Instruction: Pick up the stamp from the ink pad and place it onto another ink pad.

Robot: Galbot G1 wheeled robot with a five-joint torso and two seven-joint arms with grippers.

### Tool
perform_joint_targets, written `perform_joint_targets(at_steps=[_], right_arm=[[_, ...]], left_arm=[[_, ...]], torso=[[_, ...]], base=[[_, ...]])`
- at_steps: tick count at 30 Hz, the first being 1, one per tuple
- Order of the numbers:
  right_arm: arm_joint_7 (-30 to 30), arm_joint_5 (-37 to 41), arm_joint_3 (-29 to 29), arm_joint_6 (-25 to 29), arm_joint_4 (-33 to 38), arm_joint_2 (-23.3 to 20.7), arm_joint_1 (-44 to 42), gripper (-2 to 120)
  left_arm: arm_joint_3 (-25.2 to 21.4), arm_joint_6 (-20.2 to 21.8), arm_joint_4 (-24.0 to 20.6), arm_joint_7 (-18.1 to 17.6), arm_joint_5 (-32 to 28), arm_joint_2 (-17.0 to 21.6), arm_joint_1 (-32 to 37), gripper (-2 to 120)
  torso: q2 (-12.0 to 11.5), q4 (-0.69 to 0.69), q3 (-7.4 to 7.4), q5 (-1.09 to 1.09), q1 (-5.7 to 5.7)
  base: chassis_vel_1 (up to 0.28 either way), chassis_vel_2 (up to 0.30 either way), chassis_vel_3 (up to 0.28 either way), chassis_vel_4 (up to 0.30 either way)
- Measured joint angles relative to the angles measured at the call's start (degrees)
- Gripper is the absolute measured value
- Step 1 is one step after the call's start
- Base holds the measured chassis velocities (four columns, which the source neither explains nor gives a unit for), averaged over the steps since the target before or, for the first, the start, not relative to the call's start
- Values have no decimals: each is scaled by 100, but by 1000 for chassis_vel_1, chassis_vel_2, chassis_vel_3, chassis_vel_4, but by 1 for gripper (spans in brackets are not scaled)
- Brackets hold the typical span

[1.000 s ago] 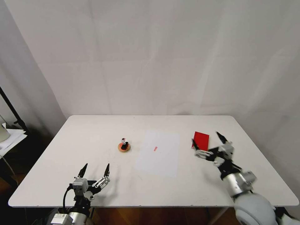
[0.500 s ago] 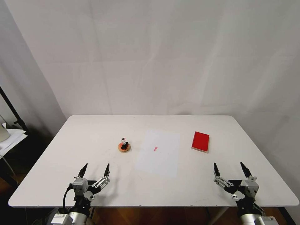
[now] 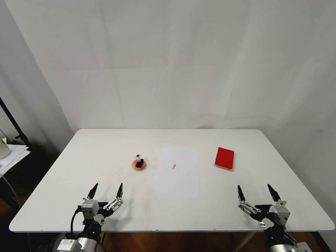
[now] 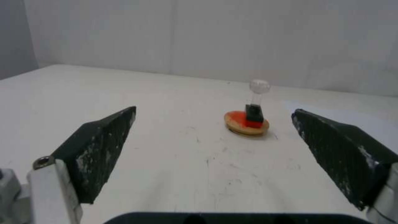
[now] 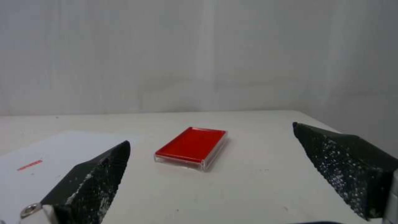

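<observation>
Your right gripper (image 3: 256,194) sits low at the near right edge of the table (image 3: 105,147), fingers spread wide and holding nothing. Through its wrist camera you look straight between the open fingers at the red rectangular ink pad (image 5: 191,147), which lies well ahead of it with its surface bare. Your left gripper (image 3: 106,190) is parked at the near left edge, likewise spread and empty.

Moving outward: the stamp (image 3: 139,159) stands upright on the small round ink pad (image 3: 139,165), left of the white paper sheet (image 3: 178,171). The left wrist view confirms the black base seated on the orange-red centre, slightly off toward one side, clear knob on top. The paper carries one small red mark (image 3: 174,166). The rectangular pad sits beyond the paper's right edge, apart from it.

Judgement: the transfer reads as complete, with both arms drawn clear. Nothing remains on the source pad. If you proceed at all, the next move calls only for checking that the stamp stands stable; any fresh approach risks tipping so small and top-heavy a piece.
</observation>
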Motion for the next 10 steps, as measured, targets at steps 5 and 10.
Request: perform_joint_targets(at_steps=[5,10], right_arm=[[-2,6,-10,-5,0,-4,9,100],[-2,12,-15,-8,-1,-6,15,100]], left_arm=[[0,0,0,0,0,0,0,100],[0,0,0,0,0,0,0,100]], torso=[[0,0,0,0,0],[0,0,0,0,0]], base=[[0,0,0,0],[0,0,0,0]])
